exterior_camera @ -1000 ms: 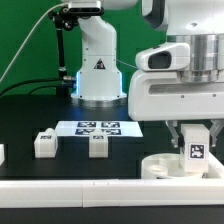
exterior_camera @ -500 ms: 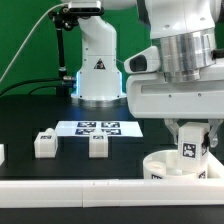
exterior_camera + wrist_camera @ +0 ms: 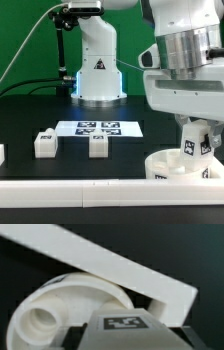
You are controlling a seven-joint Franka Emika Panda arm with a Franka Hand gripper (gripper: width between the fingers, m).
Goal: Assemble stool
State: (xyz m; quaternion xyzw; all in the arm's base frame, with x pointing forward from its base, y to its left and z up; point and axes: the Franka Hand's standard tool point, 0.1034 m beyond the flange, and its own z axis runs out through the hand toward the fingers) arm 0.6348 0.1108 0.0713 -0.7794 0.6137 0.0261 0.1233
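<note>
The round white seat lies at the exterior view's lower right, against the front border bar. My gripper is shut on a white stool leg with a square tag and holds it upright on or just above the seat. In the wrist view the tagged leg sits between the dark fingers, over the seat and its socket hole. Two more tagged legs lie on the black table to the left.
The marker board lies flat behind the loose legs. A long white border bar runs along the front and also shows in the wrist view. Another white piece sits at the left edge. The robot base stands at the back.
The wrist has turned while holding the leg over the seat. The leg's tag has tilted and shifted slightly. The loose legs have not moved.
</note>
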